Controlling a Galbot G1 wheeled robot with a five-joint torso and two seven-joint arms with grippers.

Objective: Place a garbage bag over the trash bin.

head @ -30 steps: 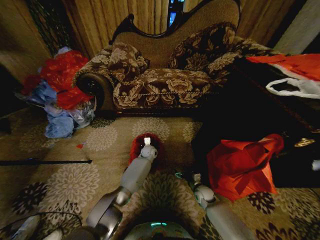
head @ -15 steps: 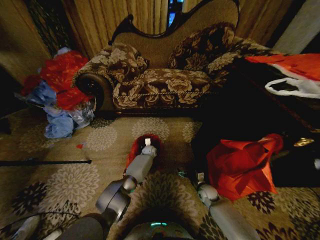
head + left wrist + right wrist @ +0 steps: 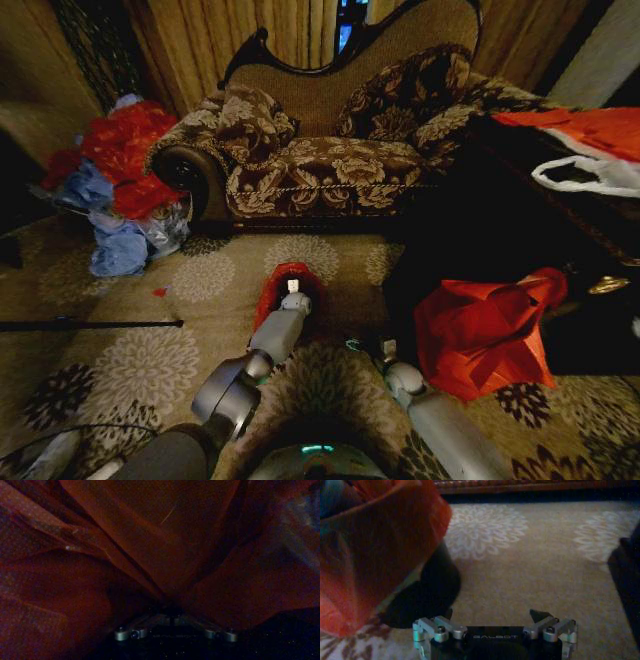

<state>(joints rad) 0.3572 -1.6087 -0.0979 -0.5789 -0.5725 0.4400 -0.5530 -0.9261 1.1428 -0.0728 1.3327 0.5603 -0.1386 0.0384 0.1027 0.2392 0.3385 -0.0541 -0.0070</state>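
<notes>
The deep-red garbage bag [image 3: 272, 290] sits on the patterned carpet in front of the sofa, draped over the trash bin. In the right wrist view the black trash bin [image 3: 437, 588] shows below the bag's red plastic [image 3: 375, 547]. My left gripper [image 3: 292, 287] reaches down into the bag's mouth. In the left wrist view the bag's folds [image 3: 150, 536] converge at the left gripper [image 3: 171, 609], which is shut on the plastic. My right gripper [image 3: 385, 347] hangs low, to the right of the bin and nearer to me. It stands open [image 3: 493, 615] with nothing between its fingers.
A floral sofa [image 3: 330, 160] stands behind the bin. A heap of red and blue bags [image 3: 120, 190] lies at the left. A large orange-red bag [image 3: 480, 330] rests against dark furniture at the right. A thin black pole [image 3: 90, 323] lies on the carpet at the left.
My left arm's elbow has swung inward and lower while its gripper stays in the bag. The bag's top has spread a little. The right gripper has shifted slightly left.
</notes>
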